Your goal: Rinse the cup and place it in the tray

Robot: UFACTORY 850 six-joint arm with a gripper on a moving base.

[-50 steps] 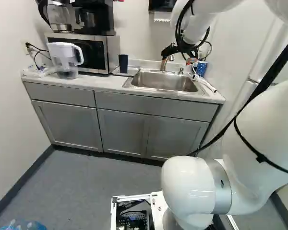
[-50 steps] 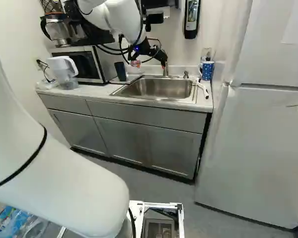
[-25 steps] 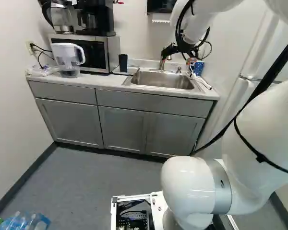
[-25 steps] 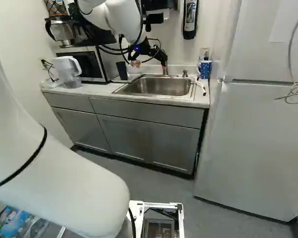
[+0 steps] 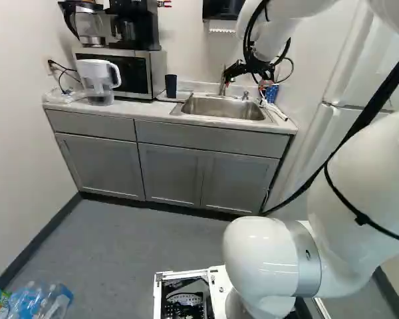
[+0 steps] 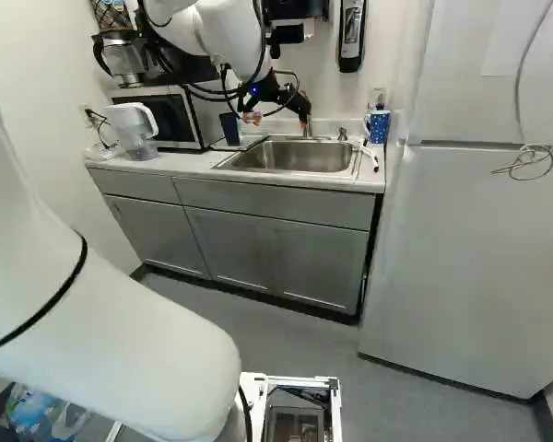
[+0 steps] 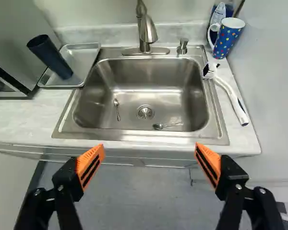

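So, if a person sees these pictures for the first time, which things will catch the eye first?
Probably the white arm, large at the right of the left base view. In the wrist view, the end effector holds its orange pads wide apart before the steel sink. Beside the sink, a dark cup stands in a metal tray, with a dotted blue mug across from it.

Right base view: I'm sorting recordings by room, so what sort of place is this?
Probably a small kitchen or break-room kitchenette: a rectangular metal sink set in a pale countertop, a silver-and-black microwave and a tall white refrigerator.
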